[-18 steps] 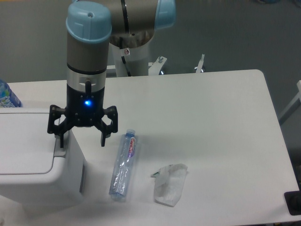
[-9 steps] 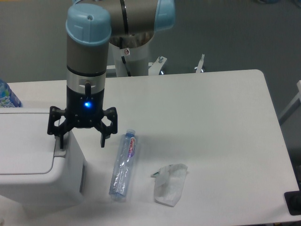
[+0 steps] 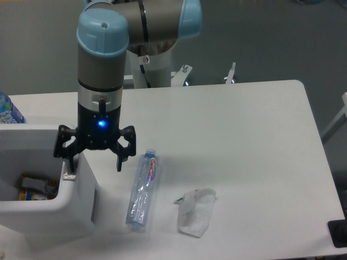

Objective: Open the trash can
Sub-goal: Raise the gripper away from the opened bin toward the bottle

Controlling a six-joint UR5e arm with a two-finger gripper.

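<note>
— One thing first: where is your trash can (image 3: 49,208)?
— At the table's (image 3: 244,135) near left corner, lid gone from the top, rubbish visible inside.
— And your gripper (image 3: 93,161)?
— Spread wide, grasping nothing, one finger on the grey tab (image 3: 69,174). Right of it you have a plastic bottle (image 3: 142,189), then a crumpled bag (image 3: 195,212).

A clear plastic water bottle (image 3: 142,190) lies on its side on the white table (image 3: 244,141), cap end pointing away from the camera, with a pink-and-purple label near its neck. A crumpled white plastic wrapper (image 3: 196,212) lies near the bottle, toward the table's front edge, not touching it. A second bottle with a blue label (image 3: 8,110) is partly visible at the left edge of the view.
</note>
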